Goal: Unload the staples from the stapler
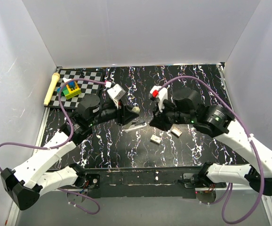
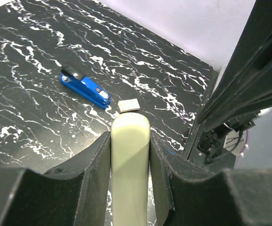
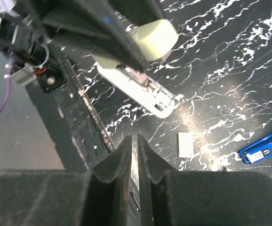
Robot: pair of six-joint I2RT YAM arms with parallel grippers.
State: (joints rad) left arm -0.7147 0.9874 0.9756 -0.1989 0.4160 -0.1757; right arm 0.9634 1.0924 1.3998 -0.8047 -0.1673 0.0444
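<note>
The blue stapler [image 2: 85, 87] lies closed on the black marbled table, apart from both grippers. It also shows at the right edge of the right wrist view [image 3: 263, 150] and is hidden under the right arm in the top view. My left gripper [image 2: 130, 136] is shut on the cream oblong bar [image 2: 130, 160] and holds it above the table [image 1: 132, 113]. A white flat tray with a metal strip [image 3: 143, 89] hangs from the bar. My right gripper [image 3: 137, 139] is shut and empty, just right of the bar [image 1: 156, 121].
Two small pale blocks [image 1: 156, 139] [image 1: 176, 132] lie on the table near the right gripper; one shows beside the blue stapler [image 2: 128, 105]. A checkered mat [image 1: 86, 80] at the back left carries a coloured toy block [image 1: 71, 89] and a yellow tube [image 1: 51, 88]. White walls enclose the table.
</note>
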